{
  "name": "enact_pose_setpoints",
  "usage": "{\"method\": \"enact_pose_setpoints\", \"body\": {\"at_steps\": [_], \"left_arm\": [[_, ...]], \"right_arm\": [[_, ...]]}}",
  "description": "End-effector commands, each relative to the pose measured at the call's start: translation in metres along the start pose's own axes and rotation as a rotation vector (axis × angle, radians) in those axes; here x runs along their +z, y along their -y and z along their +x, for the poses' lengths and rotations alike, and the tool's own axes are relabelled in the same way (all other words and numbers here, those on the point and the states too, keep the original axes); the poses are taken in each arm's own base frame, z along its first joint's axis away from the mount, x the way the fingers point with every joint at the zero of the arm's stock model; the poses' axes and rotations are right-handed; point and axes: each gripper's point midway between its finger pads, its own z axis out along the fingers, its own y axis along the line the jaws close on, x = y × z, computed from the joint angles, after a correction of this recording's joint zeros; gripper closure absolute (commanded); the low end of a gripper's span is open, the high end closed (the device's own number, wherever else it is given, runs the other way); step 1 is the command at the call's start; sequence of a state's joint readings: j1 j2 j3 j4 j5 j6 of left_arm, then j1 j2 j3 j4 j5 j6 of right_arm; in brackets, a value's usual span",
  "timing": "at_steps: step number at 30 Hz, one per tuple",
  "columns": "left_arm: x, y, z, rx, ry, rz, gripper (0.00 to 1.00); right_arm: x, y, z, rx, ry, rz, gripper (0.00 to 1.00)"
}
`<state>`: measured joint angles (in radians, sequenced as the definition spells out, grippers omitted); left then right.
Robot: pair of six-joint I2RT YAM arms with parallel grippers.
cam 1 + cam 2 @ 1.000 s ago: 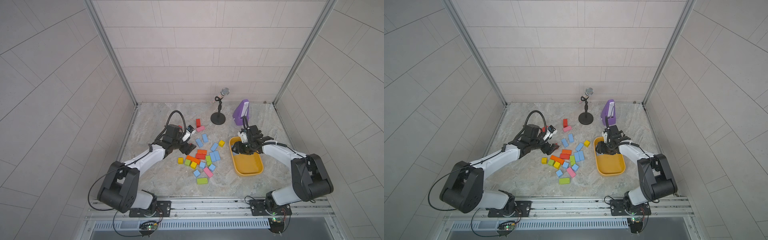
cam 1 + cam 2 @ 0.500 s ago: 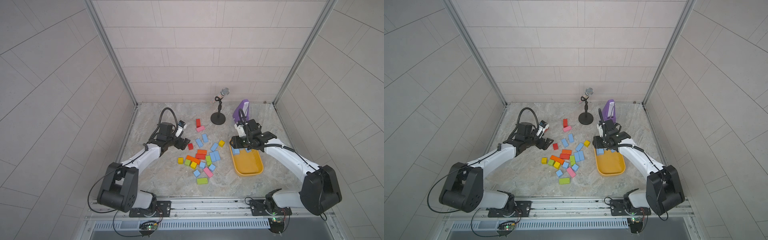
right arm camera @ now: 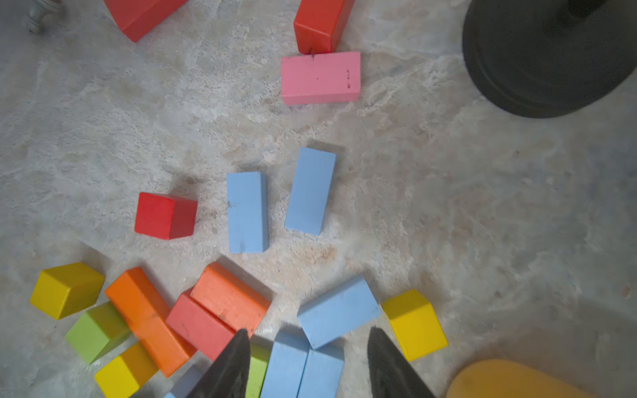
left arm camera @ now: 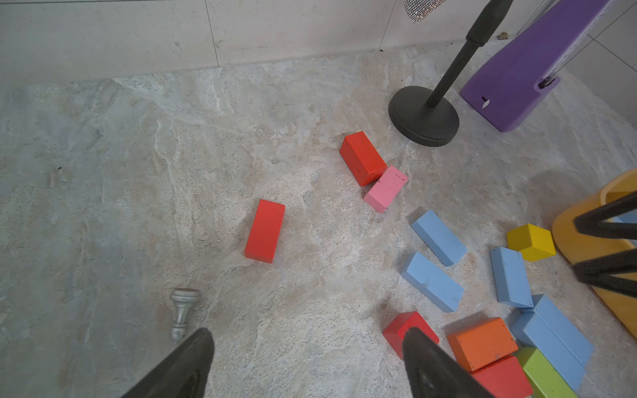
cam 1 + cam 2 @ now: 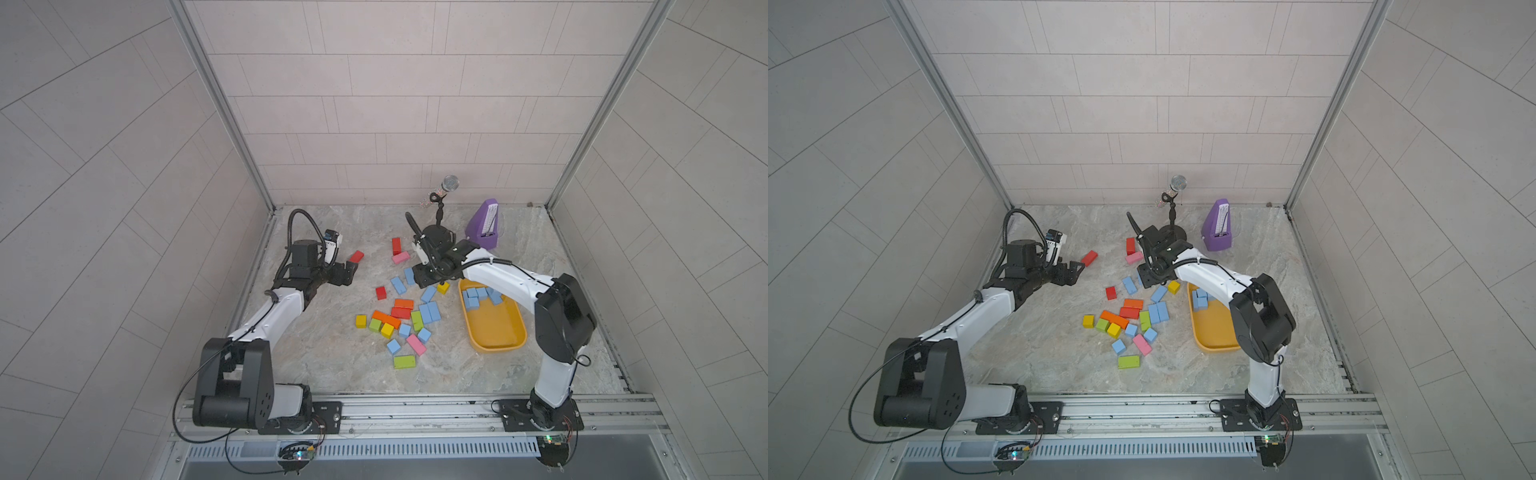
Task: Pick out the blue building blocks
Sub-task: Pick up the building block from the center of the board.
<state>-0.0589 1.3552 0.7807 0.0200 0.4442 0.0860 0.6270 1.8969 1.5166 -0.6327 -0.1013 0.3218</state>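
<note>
Several blue building blocks (image 5: 429,311) lie in the mixed pile mid-table in both top views, and several more (image 5: 478,296) sit at the far end of the yellow tray (image 5: 498,336). My right gripper (image 3: 308,330) hovers open over the pile's far side. A blue brick (image 3: 339,310) lies below the gap between its fingers, and two blue bricks (image 3: 303,368) lie side by side beneath. Two further blue bricks (image 3: 247,212) lie ahead. My left gripper (image 4: 307,332) is open and empty at the far left, just short of a red brick (image 4: 264,231).
Red, orange, yellow, green and pink blocks (image 5: 386,320) are mixed with the blue ones. A microphone stand (image 5: 1173,195) and a purple metronome (image 5: 484,224) stand at the back. A small silver knob (image 4: 182,310) lies near my left fingers. Walls enclose the table.
My right gripper has swung from the tray's far end leftward to over the blue bricks. My left arm has pulled back left, away from the pile.
</note>
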Motion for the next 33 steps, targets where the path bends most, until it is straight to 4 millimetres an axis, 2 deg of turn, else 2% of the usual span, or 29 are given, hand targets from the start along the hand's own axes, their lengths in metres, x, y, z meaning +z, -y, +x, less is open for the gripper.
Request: {"method": "enact_pose_setpoints", "body": {"at_steps": [1, 10, 17, 21, 25, 28, 30, 33], "left_arm": [[-0.003, 0.001, -0.006, 0.001, 0.03, 0.003, 0.09], [-0.001, -0.003, -0.009, 0.0, 0.021, -0.001, 0.09], [0.003, -0.003, -0.008, -0.006, 0.009, 0.005, 0.09], [0.004, -0.003, -0.006, -0.008, 0.003, 0.008, 0.1], [0.005, -0.001, -0.003, 0.003, -0.002, 0.021, 0.1], [0.005, 0.009, 0.0, 0.026, -0.002, 0.08, 0.1], [0.004, 0.021, 0.002, 0.048, 0.005, 0.148, 0.1], [0.001, 0.036, -0.002, 0.053, 0.042, 0.215, 0.11]], "right_arm": [[0.013, 0.002, -0.008, -0.013, -0.039, 0.038, 0.44], [0.061, 0.005, -0.027, -0.033, -0.109, 0.077, 0.44], [0.087, 0.003, -0.021, -0.036, -0.162, 0.068, 0.46], [0.095, 0.008, -0.015, -0.038, -0.184, 0.088, 0.53], [0.094, 0.011, -0.016, -0.044, -0.181, 0.105, 0.69], [0.086, 0.011, -0.021, -0.053, -0.161, 0.108, 0.74], [0.074, 0.012, -0.026, -0.061, -0.138, 0.107, 0.76], [0.045, 0.012, -0.033, -0.059, -0.079, 0.093, 0.77]]}}
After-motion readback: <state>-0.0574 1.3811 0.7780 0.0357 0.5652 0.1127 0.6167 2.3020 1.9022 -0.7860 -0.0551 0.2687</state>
